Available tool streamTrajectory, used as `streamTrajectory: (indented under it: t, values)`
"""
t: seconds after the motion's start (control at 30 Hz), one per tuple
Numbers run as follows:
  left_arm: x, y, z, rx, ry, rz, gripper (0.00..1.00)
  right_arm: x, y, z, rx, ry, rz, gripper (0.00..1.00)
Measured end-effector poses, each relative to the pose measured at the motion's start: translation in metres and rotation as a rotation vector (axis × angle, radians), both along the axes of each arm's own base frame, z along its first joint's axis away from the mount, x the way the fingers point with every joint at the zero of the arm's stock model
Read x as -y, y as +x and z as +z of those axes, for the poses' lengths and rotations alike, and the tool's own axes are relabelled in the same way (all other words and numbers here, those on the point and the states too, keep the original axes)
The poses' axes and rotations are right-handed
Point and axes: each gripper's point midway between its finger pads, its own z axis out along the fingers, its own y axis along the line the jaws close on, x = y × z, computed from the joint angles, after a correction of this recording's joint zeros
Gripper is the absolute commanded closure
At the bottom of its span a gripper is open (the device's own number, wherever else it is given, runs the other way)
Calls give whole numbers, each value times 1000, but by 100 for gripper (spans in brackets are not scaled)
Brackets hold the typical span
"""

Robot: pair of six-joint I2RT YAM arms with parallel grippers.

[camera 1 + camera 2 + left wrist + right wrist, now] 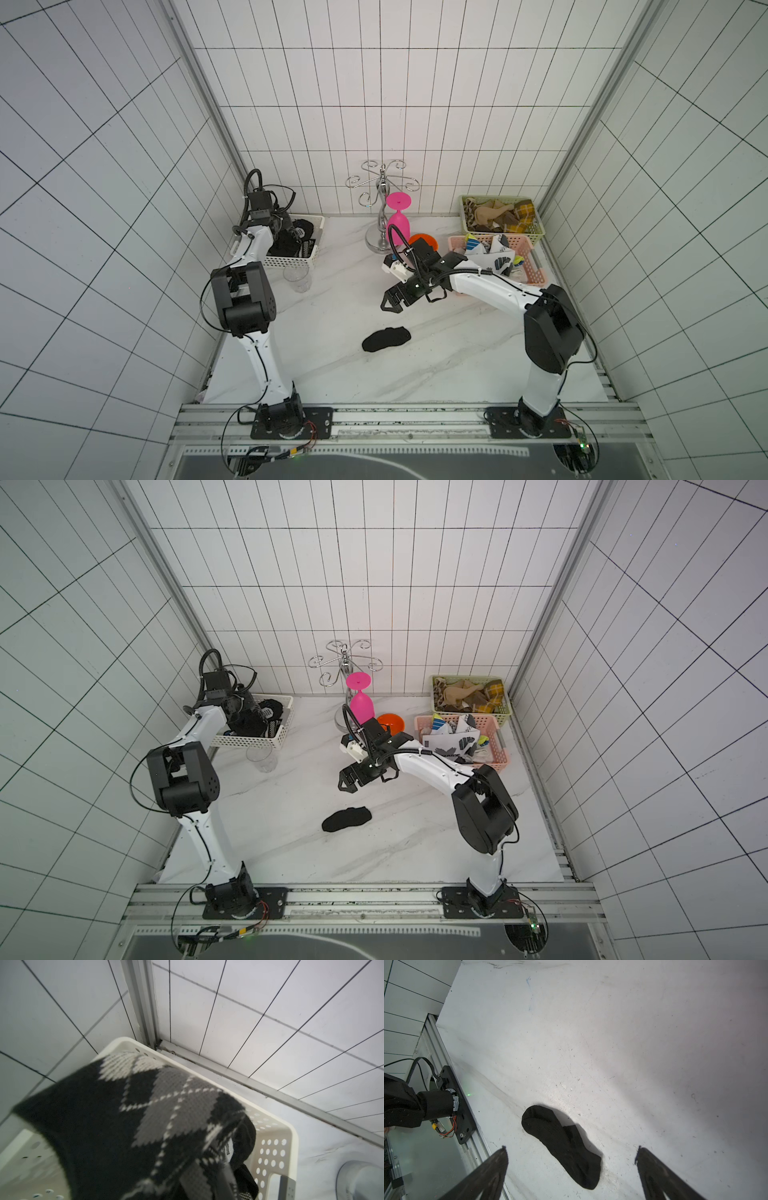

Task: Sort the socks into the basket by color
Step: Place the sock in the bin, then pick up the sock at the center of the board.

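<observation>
- Right gripper (571,1148) is spread wide, hanging over the table (457,365) with nothing in it. One plain black sock (385,339) lies flat on the marble below it, around the middle of the table. In the wrist view it shows between the two fingers (488,1176), touching neither.
- yep, same here. What about the left gripper (286,231)?
- It's up in the far left corner, over the white basket (309,259). Honestly can't tell if it's clamped or let go. A black argyle sock (145,1115) with grey and white diamonds fills most of its wrist camera, blurry, above the basket's rim. More black socks (302,229) are piled inside.
- and the other colours?
- Far right corner. White printed socks (494,259) are heaped in the pink basket (538,275), and tan and brown socks (494,216) are in the green basket (537,232) behind it, against the wall.
- anything else on there?
- A clear glass (297,278) just beside the white basket. At the back there's a pink goblet (398,224), foot up, at the chrome rack (380,195), with an orange bowl (424,240) next to it.
</observation>
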Motion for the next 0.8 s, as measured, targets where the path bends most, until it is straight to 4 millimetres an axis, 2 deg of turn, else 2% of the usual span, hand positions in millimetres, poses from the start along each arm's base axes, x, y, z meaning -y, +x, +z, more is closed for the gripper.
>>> streamTrajectory:
  t: [0.07, 0.2, 0.23, 0.3, 0.37, 0.43, 0.47, 0.53, 0.6, 0.73, 0.8]
  values:
    - [3, 2, -23, -40, -18, -12, 58, 0, 0, -2, -3, -4, 2, 3]
    - [11, -1, -61, -114, -63, -26, 47, -2, -3, -6, 2, -16, 11, 3]
    - [13, -2, -66, -125, -74, -30, 43, -2, -3, -7, 3, -21, 13, 3]
    - [16, -3, -68, -135, -85, -36, 27, -4, -5, -10, 12, -36, 21, 2]
    - [18, -4, -65, -126, -96, -39, 23, -6, -8, -16, 15, -57, 29, 2]
    - [20, -8, -64, -123, -107, -42, 14, -9, -12, -23, 16, -79, 40, 2]
    - [21, -12, -62, -121, -110, -43, 10, -10, -15, -28, 17, -93, 45, 2]
    - [22, -17, -55, -112, -120, -43, 9, -11, -21, -36, 19, -120, 55, 2]
    - [23, -19, -39, -86, -125, -44, 9, -11, -28, -44, 20, -150, 67, 2]
    - [21, -19, 12, 19, -110, -46, 9, -9, -44, -59, 30, -208, 92, 3]
    - [21, -22, 47, 89, -99, -50, 9, -8, -54, -68, 37, -245, 107, 7]
